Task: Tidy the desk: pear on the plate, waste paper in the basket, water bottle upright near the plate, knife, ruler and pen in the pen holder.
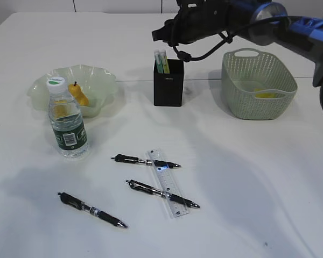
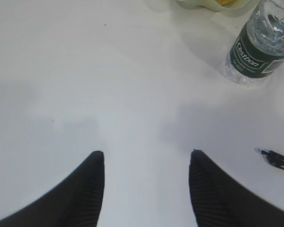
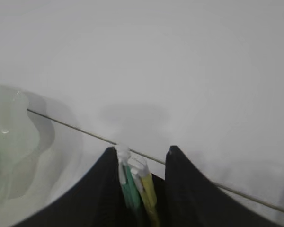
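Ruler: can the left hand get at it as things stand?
Probably yes. The left hand hovers open over bare desk; the ruler lies flat, uncovered, though two pens cross it.

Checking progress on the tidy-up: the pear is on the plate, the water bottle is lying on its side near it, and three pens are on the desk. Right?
Not quite. The exterior view shows the water bottle standing upright, cap up, beside the plate. The rest holds: the pear is on the plate, and three pens lie on the desk.
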Motion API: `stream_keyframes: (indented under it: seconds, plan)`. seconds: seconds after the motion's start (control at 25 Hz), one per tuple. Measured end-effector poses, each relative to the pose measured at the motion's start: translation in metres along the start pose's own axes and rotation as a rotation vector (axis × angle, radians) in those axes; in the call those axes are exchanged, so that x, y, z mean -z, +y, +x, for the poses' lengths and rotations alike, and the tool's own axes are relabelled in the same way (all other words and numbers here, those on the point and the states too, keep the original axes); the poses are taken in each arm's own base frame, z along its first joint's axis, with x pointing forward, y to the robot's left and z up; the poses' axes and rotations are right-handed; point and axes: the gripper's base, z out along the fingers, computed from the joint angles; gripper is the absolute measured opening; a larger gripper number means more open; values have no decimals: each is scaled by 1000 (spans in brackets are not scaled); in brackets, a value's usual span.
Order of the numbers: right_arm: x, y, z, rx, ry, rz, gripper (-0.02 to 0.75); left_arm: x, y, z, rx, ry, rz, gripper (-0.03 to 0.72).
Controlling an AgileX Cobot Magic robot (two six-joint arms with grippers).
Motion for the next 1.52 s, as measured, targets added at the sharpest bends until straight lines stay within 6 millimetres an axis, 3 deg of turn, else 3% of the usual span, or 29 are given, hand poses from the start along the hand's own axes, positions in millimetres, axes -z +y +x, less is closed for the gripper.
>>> stream_keyframes:
  seconds: [0.52,0.92,1.52]
  plan:
    - [39,-5,-22,128,193,43,257,0,0,0,-2,-2,-1,402]
    - [76,-5,-27,5,392,58,257,0,2,-2,-30,-23,-17,402]
    - [131,8,-60,-66,387,-13,257,0,3,-6,-72,-69,-38,402]
